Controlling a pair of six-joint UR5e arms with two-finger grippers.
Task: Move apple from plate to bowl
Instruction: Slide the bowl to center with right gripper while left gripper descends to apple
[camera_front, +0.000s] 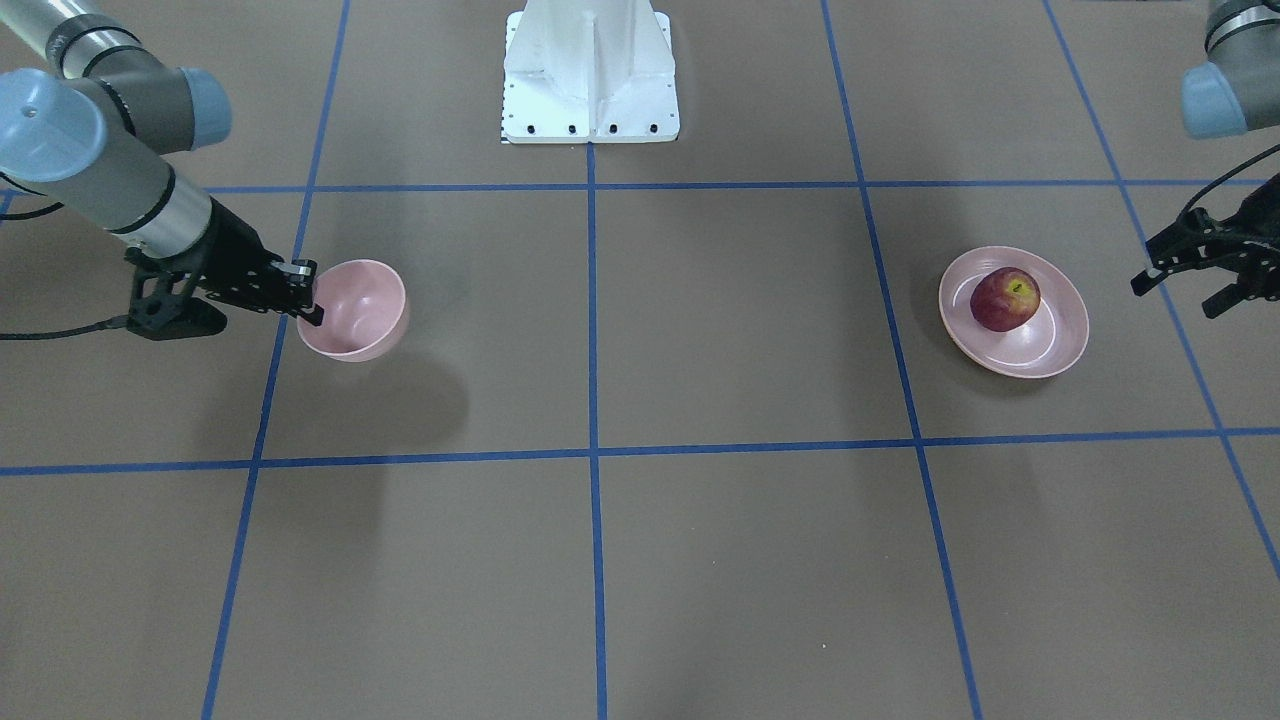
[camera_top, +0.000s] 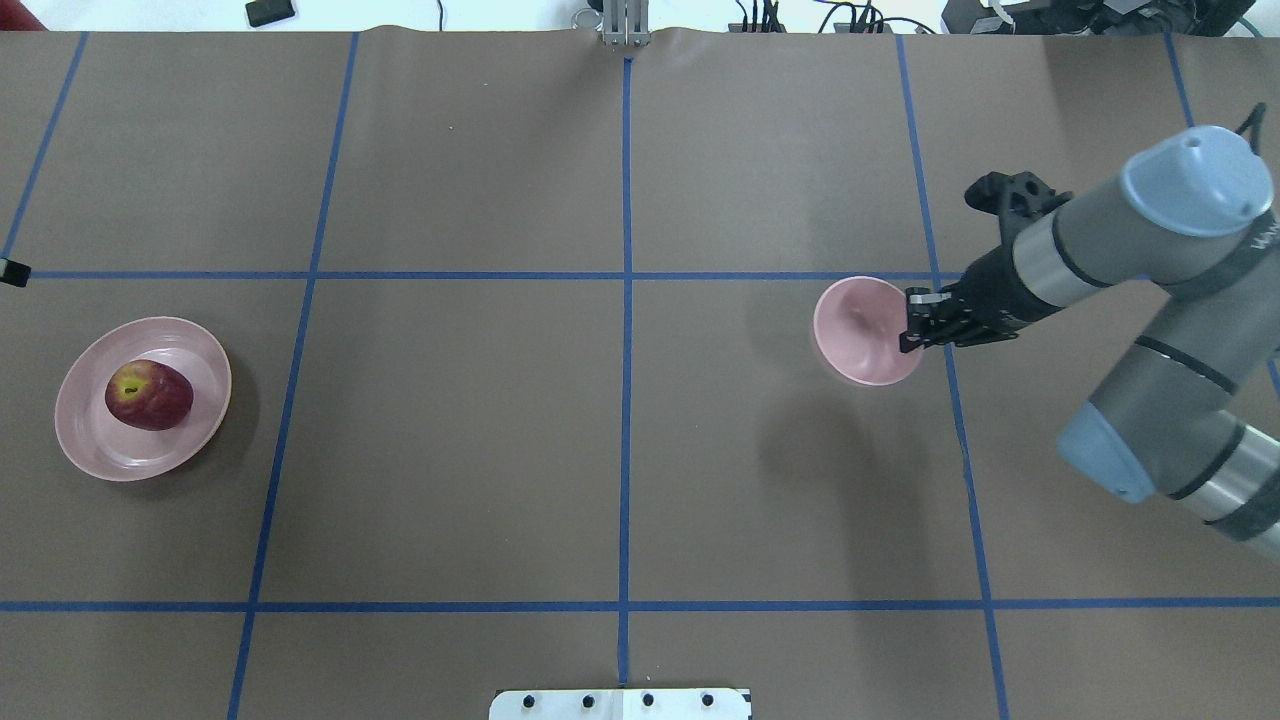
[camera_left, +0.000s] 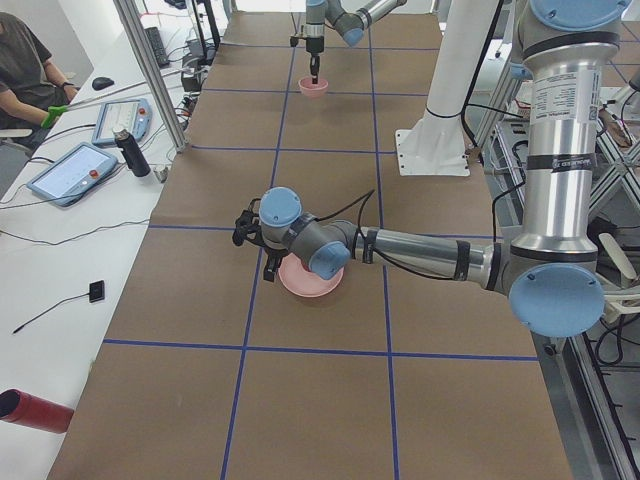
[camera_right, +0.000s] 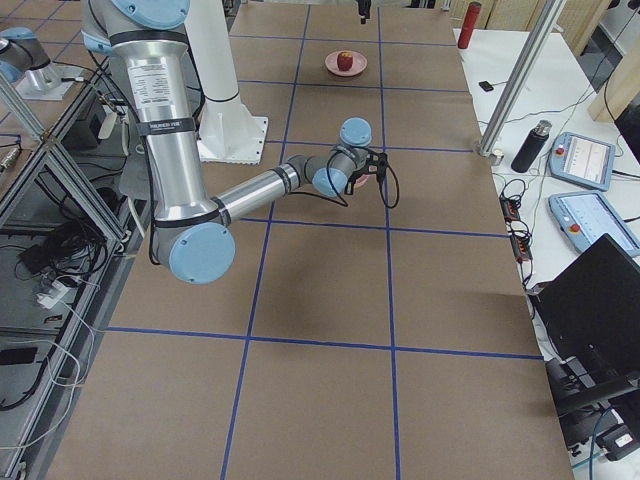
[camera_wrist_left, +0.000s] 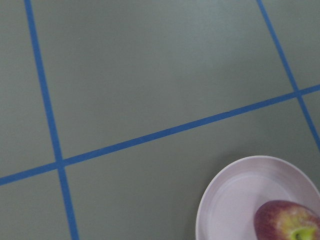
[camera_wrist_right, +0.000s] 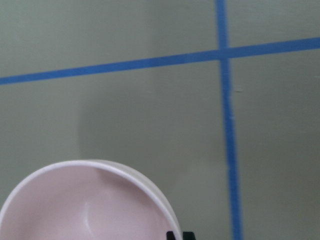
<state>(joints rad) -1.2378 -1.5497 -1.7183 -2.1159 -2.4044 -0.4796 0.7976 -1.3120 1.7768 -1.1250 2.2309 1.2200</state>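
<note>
The dark-red apple (camera_front: 1004, 298) lies on the wide pink plate (camera_front: 1060, 355) on my left side, also in the overhead view as apple (camera_top: 149, 394) and plate (camera_top: 90, 455). My left gripper (camera_front: 1178, 297) hangs open and empty just outside the plate; its wrist view shows the plate (camera_wrist_left: 225, 210) and the apple (camera_wrist_left: 287, 222) in the lower right corner. My right gripper (camera_top: 910, 322) is shut on the rim of the small deep pink bowl (camera_top: 860, 335). It holds the bowl (camera_front: 355, 308) tilted and a little off the table, with its shadow offset below.
The white robot base (camera_front: 590, 75) stands at the table's middle edge. Blue tape lines (camera_top: 625, 400) divide the brown table. Beside the table, tablets (camera_left: 70, 172), a dark bottle (camera_left: 130, 152) and a seated operator (camera_left: 25, 80) show in the left side view.
</note>
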